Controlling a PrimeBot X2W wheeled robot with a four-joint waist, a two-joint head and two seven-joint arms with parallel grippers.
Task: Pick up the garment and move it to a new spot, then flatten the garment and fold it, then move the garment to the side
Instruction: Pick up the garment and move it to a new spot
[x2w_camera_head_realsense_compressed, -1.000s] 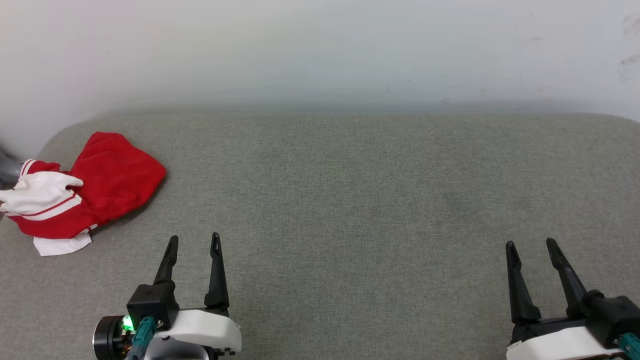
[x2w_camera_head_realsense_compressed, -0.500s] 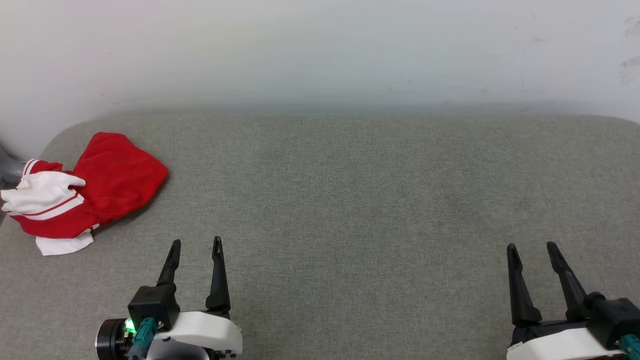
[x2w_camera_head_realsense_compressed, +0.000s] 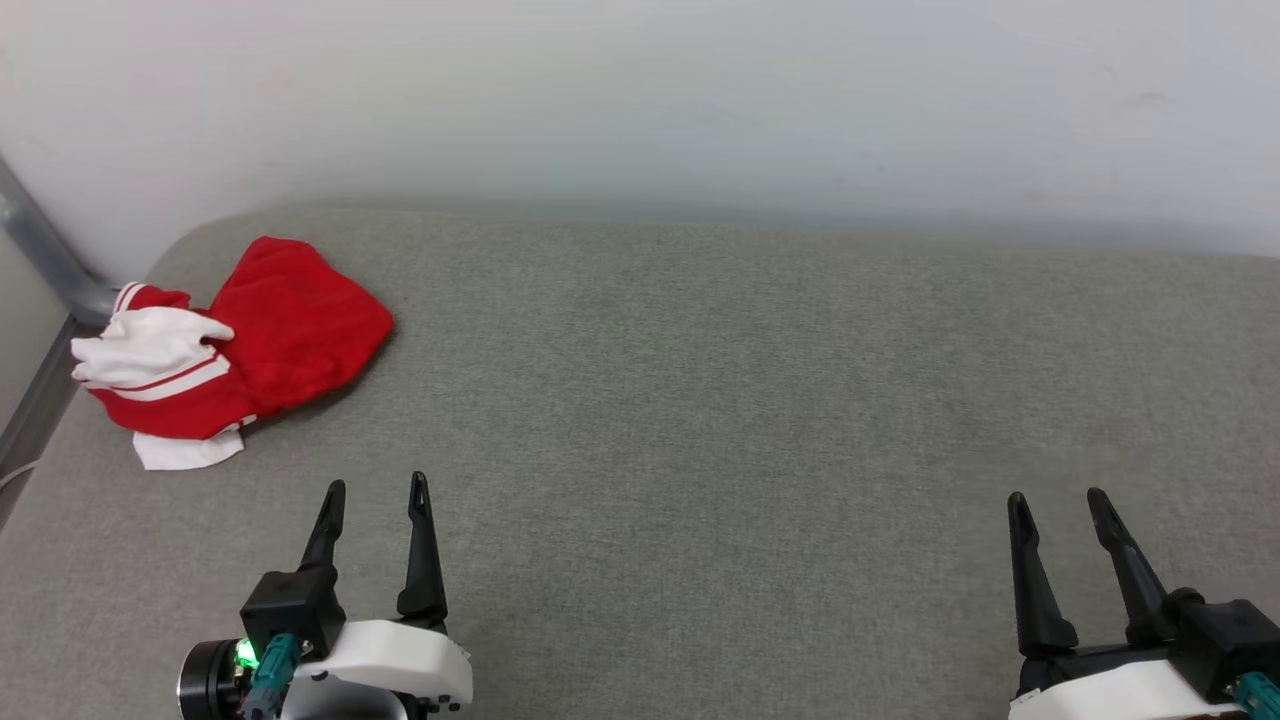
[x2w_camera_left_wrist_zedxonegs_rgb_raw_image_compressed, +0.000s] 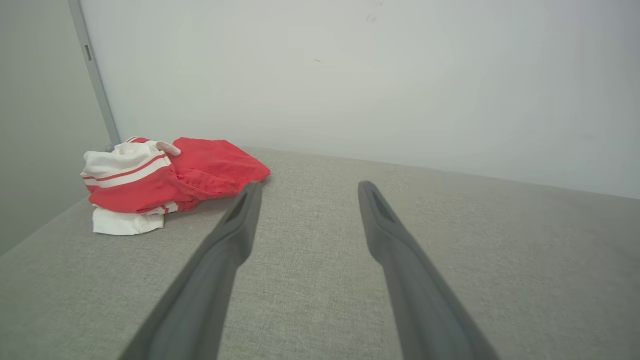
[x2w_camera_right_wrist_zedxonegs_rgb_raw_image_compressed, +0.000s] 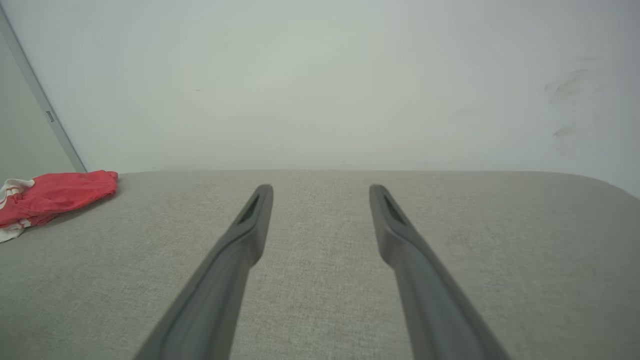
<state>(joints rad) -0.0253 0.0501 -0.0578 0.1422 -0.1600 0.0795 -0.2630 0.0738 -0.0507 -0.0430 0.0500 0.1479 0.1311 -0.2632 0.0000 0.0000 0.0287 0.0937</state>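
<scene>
crumpled garment (x2w_camera_head_realsense_compressed: 300, 320) at cushion (x2w_camera_head_realsense_compressed: 700, 400) corner, front lost in its folds

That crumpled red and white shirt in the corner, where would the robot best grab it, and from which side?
Probably the raised red bulge of the garment, pinched from above by the open left gripper, coming from the near side. That mound stands proud of the grey cushion and faces the gripper; the white sleeve lies by the edge.
</scene>
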